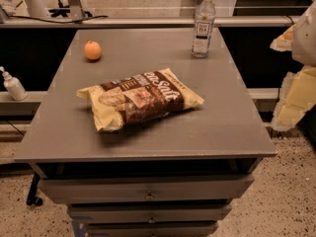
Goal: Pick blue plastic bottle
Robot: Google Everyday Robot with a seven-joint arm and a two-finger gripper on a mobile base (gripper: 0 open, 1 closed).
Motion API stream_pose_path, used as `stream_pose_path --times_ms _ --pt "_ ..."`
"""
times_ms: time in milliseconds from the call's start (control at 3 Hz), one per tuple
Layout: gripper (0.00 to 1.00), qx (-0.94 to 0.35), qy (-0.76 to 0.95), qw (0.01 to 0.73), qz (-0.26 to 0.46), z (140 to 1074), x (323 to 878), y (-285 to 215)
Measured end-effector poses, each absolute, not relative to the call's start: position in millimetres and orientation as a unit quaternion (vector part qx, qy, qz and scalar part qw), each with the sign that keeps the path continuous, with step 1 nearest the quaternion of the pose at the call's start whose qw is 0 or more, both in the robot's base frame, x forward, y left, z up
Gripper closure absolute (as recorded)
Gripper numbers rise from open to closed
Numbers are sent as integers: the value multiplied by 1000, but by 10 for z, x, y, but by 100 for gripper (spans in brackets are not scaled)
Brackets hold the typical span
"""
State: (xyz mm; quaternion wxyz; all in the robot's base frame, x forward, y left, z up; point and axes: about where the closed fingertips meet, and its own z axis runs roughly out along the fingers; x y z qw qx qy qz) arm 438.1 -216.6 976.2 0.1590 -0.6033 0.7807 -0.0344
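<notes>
One upright bottle (203,23) stands upper right on the tabletop (237,127), up-left of your end effector (296,90) at the right edge; its grip is open.

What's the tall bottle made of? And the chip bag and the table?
Blue plastic bottle: clear, shiny plastic; you see through it. Snack bag: crinkly, glossy film, probably plastic. Table: smooth, matte grey, maybe painted metal or laminate. The gripper hangs beyond the table's right edge, away from the bottle.
</notes>
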Motion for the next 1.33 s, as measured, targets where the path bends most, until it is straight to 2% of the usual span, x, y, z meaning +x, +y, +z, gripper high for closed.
stream_pose_path --times_ms 667,1333 --pt "0 -604 777 178 -28 9637 4570 -2066" --pt "0 -546 794 267 9 9117 5744 -1873"
